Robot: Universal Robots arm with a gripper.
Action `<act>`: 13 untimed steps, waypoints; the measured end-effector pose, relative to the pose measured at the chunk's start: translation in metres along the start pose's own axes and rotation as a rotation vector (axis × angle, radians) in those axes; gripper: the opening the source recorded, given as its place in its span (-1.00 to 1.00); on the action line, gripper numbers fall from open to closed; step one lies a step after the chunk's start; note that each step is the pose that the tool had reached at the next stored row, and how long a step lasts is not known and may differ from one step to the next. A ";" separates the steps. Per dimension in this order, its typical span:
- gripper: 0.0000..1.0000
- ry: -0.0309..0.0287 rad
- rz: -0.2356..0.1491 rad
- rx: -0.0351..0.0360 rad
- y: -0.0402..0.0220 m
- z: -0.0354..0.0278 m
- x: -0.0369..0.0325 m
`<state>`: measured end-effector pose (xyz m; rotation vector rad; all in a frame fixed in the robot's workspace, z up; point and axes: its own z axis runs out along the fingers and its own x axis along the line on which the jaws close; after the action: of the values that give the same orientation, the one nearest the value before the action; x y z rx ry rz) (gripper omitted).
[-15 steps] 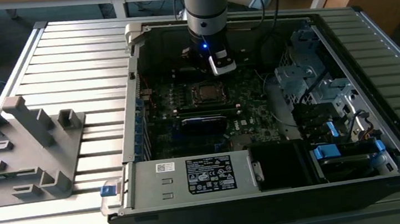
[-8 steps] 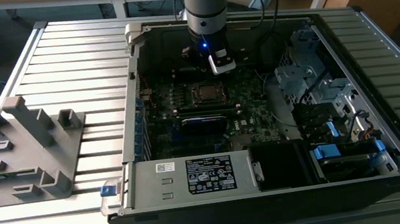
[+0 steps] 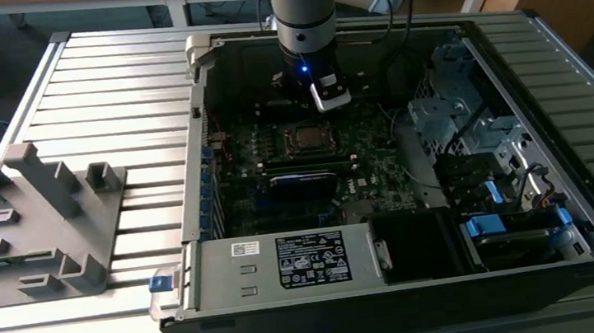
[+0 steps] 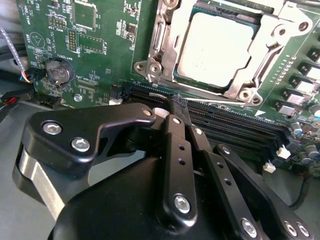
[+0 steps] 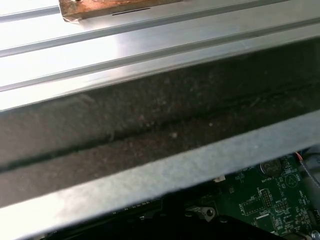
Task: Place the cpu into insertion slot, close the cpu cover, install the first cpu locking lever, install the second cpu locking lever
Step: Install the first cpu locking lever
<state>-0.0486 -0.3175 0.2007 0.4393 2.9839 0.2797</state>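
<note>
The cpu [image 4: 215, 47], a dull silver-grey square, lies in the insertion slot [image 3: 306, 138] on the green motherboard inside the open computer case. The cpu cover [image 4: 272, 55], a silvery frame, lies flat around the chip, whose face shows through its window. I cannot tell how the locking levers stand. In the exterior view my gripper [image 3: 320, 104] hangs just behind the slot, above the board. Its black fingers [image 4: 175, 150] are shut with nothing between them, and the gripper [image 4: 177, 106] tip sits beside the slot over the black memory slots [image 4: 240, 127].
A grey power-supply box [image 3: 285, 263] with a white label fills the case's near side. Drive bays [image 3: 469, 115] line the exterior view's right. A long black card [image 3: 305, 184] sits in front of the slot. A grey fixture [image 3: 37, 219] stands outside. The case wall [image 5: 150, 135] is close by.
</note>
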 end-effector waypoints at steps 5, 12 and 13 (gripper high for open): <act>-0.79 -0.0003 0.000 -0.0003 0.0000 0.0001 0.0001; -0.79 -0.0052 -0.001 -0.0017 -0.0018 -0.0001 0.0062; -0.79 -0.0062 -0.001 -0.0020 -0.0019 -0.0001 0.0065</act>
<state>-0.0553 -0.3174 0.1999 0.4380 2.9774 0.2808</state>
